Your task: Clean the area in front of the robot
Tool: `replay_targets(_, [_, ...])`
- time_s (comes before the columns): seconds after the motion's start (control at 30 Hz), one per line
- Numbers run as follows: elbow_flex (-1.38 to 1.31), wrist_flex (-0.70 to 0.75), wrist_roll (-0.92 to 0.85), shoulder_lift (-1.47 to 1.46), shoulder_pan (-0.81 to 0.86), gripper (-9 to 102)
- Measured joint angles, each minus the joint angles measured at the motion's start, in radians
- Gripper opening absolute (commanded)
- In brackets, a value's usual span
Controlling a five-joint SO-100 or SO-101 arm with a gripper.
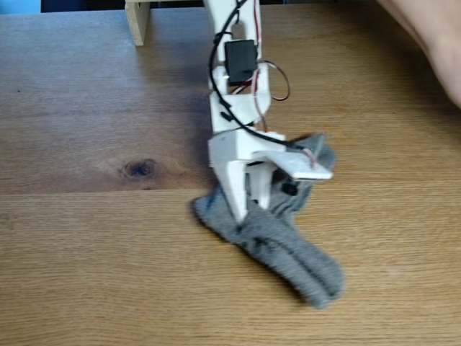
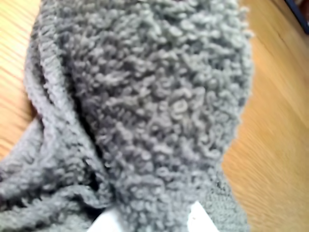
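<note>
The white robot arm [image 1: 234, 108] reaches down from the top of the fixed view over the oak tabletop [image 1: 86, 267]. Its gripper [image 1: 251, 207] presses into a grey terry cloth [image 1: 288, 252], which lies bunched and stretches toward the lower right. In the wrist view the grey cloth [image 2: 159, 96] bulges up between two white fingertips [image 2: 104, 221], so the gripper [image 2: 152, 220] is shut on a fold of it. The cloth hides the fingertip ends in the fixed view.
A pale wooden post [image 1: 137, 21] stands at the back left. A small dark knot [image 1: 139, 169] marks the wood left of the arm. A person's hand [image 1: 432, 43] shows at the top right corner. Bare wood lies left and in front of the cloth.
</note>
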Motion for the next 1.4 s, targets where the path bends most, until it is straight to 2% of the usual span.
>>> replay_targets(0.17, [0.002, 0.204, 0.032, 0.074, 0.035, 0])
replay_targets(0.4, [0.009, 0.699, 0.114, 0.247, 0.034, 0])
replay_targets(0.5, [0.017, 0.831, 0.158, 0.314, 0.002, 0])
replay_targets(0.6, [0.034, 0.865, 0.221, 0.379, -0.026, 0])
replay_targets(0.73, [0.04, 0.811, 0.324, 0.495, -0.031, 0])
replay_targets(0.9, [0.04, 0.813, 0.394, 0.661, 0.028, 0])
replay_targets(1.4, [0.04, 1.315, 0.371, 0.821, 0.503, 0])
